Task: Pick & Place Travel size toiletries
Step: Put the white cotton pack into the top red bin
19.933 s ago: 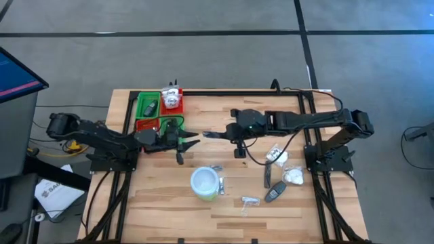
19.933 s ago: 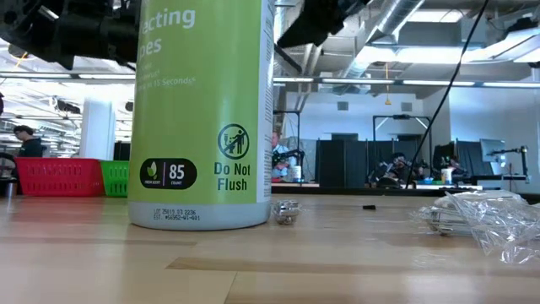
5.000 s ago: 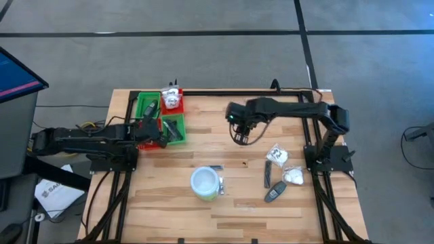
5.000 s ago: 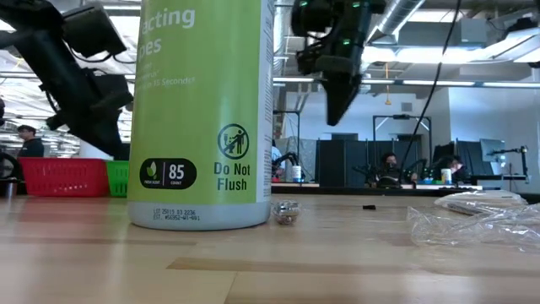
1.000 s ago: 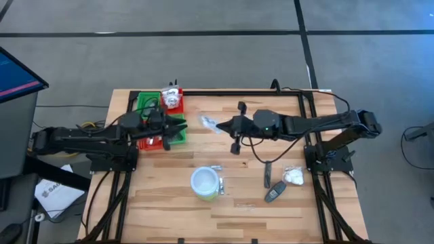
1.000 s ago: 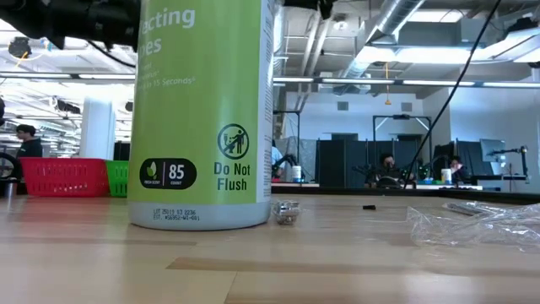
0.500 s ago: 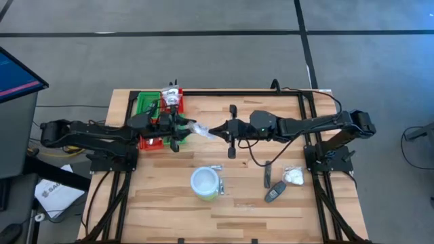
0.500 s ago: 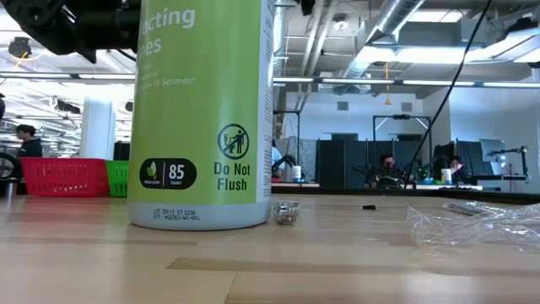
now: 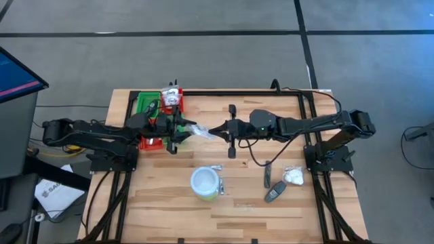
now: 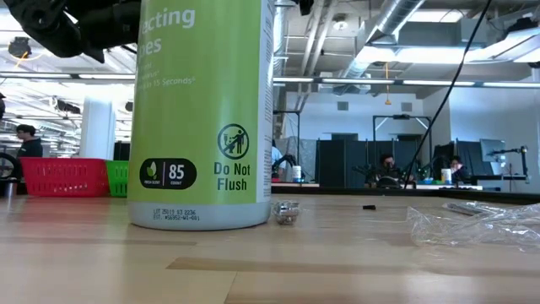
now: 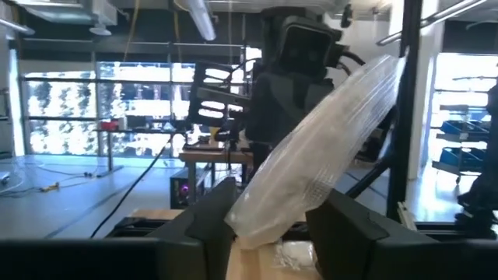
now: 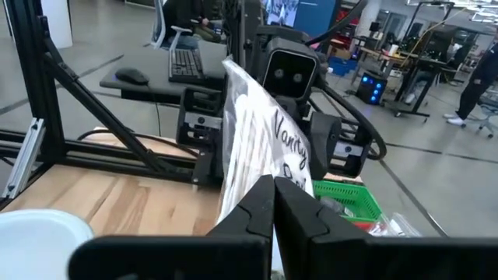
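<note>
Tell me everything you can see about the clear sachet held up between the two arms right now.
The clear sachet is a flat, crinkly transparent plastic packet with white contents and dark print reading "Vanity". It hangs in the air above the table, beside the red and green tray. The right pincer is shut on one end; the other end lies between the fingers of the left pincer, which look parted around it.

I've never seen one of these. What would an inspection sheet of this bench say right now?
Surface: wooden table, bare between items.
Job's things: clear sachet held in mid-air between both arms; white packet and dark sticks on the table; tray holds several items.
Clutter: white and green tub.
Grippers: right gripper shut on the sachet; left gripper open around its other end.
Cables: black cable hanging from the right arm.
Surroundings: people at desks beyond.
</note>
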Controlling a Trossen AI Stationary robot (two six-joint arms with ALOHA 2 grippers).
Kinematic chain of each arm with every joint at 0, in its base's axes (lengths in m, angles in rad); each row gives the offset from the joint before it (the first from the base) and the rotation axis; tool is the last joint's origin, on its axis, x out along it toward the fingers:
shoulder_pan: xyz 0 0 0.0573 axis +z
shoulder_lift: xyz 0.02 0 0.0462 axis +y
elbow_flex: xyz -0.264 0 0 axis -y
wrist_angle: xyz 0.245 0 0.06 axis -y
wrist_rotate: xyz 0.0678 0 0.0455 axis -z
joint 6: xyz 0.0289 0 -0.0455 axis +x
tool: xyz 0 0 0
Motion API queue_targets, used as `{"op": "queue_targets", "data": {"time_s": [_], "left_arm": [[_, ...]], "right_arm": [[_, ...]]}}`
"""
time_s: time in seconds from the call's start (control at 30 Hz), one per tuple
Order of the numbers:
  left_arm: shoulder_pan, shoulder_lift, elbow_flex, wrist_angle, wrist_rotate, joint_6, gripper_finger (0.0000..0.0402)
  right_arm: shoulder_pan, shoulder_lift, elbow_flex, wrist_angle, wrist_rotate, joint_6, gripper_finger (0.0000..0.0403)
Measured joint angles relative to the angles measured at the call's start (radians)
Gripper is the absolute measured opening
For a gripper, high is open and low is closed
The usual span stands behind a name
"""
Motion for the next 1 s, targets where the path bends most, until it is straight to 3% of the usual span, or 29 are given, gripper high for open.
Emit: {"op": "queue_targets", "data": {"time_s": [0.13, 0.3, 0.73, 1.0], "left_arm": [[0.000, 0.000, 0.000, 0.004, 0.038, 0.006, 0.0099], [0.000, 0.000, 0.000, 0.010, 0.038, 0.028, 0.0015], [-0.001, -0.001, 0.000, 0.017, 0.053, 0.029, 0.0002], [0.008, -0.002, 0.000, 0.016, 0.051, 0.026, 0.0001]], "right_arm": [[0.000, 0.000, 0.000, 0.000, 0.000, 0.002, 0.0000], [0.000, 0.000, 0.000, -0.001, 0.000, 0.002, 0.0000], [0.000, 0.000, 0.000, -0.012, 0.000, 0.002, 0.0004], [0.000, -0.010, 0.000, -0.056, 0.001, -0.009, 0.0065]]}}
